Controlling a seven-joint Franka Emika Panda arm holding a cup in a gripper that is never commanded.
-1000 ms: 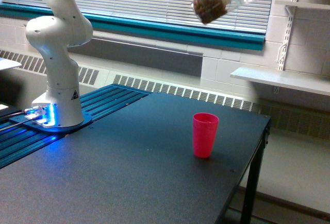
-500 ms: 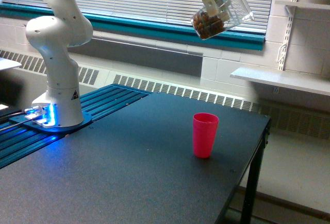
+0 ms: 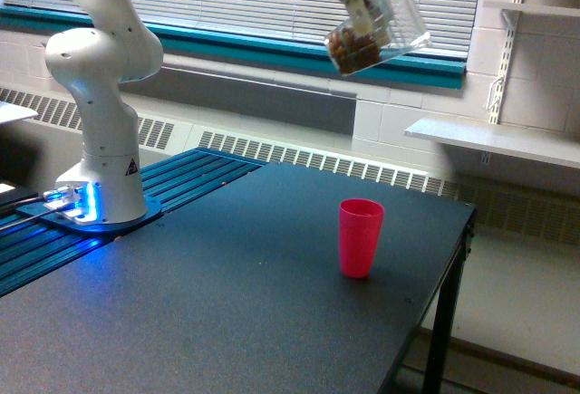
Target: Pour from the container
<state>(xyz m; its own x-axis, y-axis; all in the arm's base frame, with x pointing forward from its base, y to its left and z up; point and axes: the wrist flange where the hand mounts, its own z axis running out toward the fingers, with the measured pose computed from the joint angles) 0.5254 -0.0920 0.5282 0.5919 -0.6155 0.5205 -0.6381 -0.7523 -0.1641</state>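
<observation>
High in the exterior view, my gripper (image 3: 364, 15) is shut on the container (image 3: 376, 30), a small clear plastic cup. It hangs tilted with its mouth toward the upper right, and brown granular bits lie in its lower left end. Far below it, a pink-red cup (image 3: 360, 237) stands upright on the dark table (image 3: 227, 303), roughly under the container. Nothing is falling from the container.
The arm's white base (image 3: 101, 131) stands on a blue-lit mount at the exterior view's left. The table's right edge (image 3: 453, 258) drops to the floor. Window blinds, a teal sill and a wall shelf (image 3: 494, 140) lie behind.
The gripper and the clear container have come down and shifted a little to the left, with the gripper now more in view. The pink-red cup has not moved.
</observation>
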